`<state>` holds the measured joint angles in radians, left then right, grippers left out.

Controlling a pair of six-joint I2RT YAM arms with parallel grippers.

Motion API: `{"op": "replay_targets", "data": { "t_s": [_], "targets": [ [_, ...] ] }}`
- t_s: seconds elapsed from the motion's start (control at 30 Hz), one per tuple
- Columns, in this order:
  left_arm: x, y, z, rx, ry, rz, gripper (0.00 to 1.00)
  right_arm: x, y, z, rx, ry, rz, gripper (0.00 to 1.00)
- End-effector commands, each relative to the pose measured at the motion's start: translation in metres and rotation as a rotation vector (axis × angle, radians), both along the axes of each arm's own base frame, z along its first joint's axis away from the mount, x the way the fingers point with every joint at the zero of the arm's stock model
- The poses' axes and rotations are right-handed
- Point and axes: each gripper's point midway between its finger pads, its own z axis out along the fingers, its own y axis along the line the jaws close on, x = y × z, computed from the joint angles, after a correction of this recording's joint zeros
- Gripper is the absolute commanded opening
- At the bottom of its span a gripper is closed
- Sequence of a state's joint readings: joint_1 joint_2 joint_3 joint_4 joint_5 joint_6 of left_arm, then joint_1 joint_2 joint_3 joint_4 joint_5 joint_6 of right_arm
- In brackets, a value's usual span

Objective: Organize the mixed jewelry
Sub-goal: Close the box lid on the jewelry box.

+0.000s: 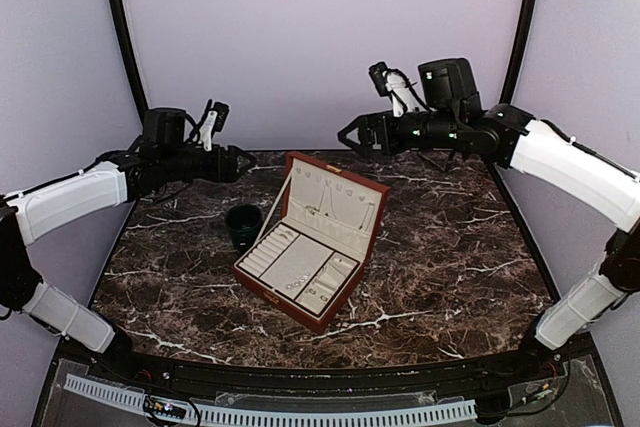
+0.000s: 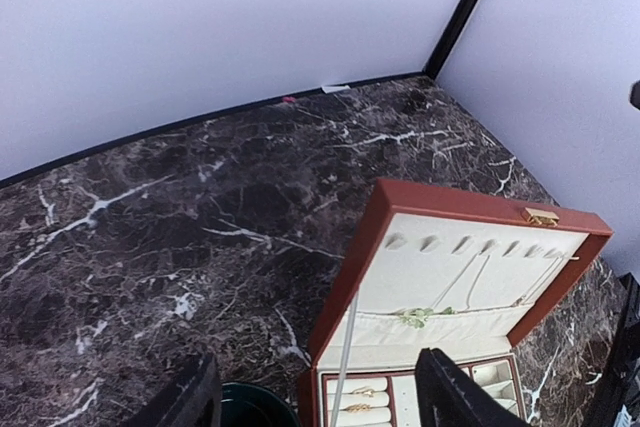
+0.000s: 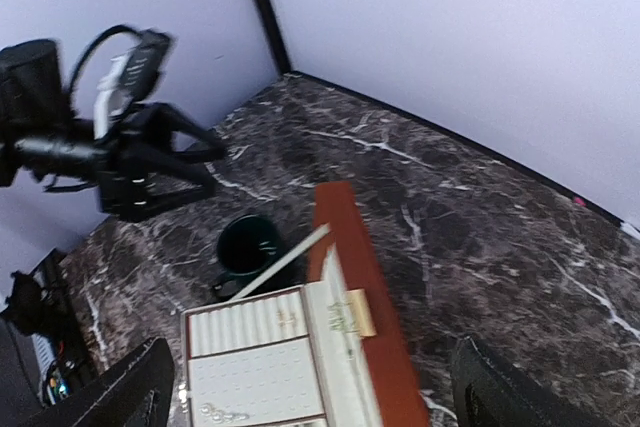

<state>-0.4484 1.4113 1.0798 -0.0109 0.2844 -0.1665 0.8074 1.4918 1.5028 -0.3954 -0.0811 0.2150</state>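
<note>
Red-brown box [image 1: 285,299] open, gold rings [image 2: 366,392] along rolls [image 2: 338,385], chains [image 2: 470,282] hanging down lid [image 2: 400,209]

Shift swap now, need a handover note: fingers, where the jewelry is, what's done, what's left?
Left gripper: fingers open, empty, raised left of the box.
Right gripper: fingers open, empty, raised behind the box.
Jewelry: in the open box, with rings in the rolls and chains hung in the lid.
Done: visible pieces are sorted.
Left: check the cup; its inside is not visible.
</note>
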Motion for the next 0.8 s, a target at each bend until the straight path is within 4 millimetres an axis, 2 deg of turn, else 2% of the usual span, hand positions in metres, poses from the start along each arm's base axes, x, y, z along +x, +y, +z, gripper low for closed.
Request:
{"op": "replay_targets", "data": {
  "t_s": [0.0,0.13,0.3,0.37,0.43,0.53,0.67,0.77],
  "targets": [
    [-0.010,0.031,0.026,-0.038,-0.031,0.045,0.69,0.059,-0.055,0.007,0.042,0.014,-0.281,0.98],
    [-0.010,0.060,0.031,-0.012,-0.057,0.114,0.70,0.097,-0.100,-0.033,0.017,0.102,-0.441,0.98],
    [-0.015,0.085,0.031,0.063,-0.120,0.200,0.70,0.120,-0.128,-0.096,0.000,0.227,-0.508,0.97],
    [-0.018,0.089,0.028,0.072,-0.128,0.213,0.70,0.124,-0.131,-0.117,-0.052,0.248,-0.524,0.96],
    [-0.020,0.090,0.026,0.073,-0.135,0.217,0.70,0.123,-0.126,-0.136,-0.092,0.271,-0.488,0.94],
    [-0.020,0.089,0.023,0.074,-0.128,0.213,0.71,0.106,-0.092,-0.156,-0.137,0.298,-0.332,0.92],
    [-0.018,0.087,0.021,0.073,-0.118,0.207,0.71,0.069,-0.044,-0.167,-0.233,0.251,-0.136,0.91],
    [-0.019,0.088,0.020,0.074,-0.117,0.208,0.71,0.034,-0.014,-0.170,-0.249,0.227,0.012,0.91]
  ]
}}
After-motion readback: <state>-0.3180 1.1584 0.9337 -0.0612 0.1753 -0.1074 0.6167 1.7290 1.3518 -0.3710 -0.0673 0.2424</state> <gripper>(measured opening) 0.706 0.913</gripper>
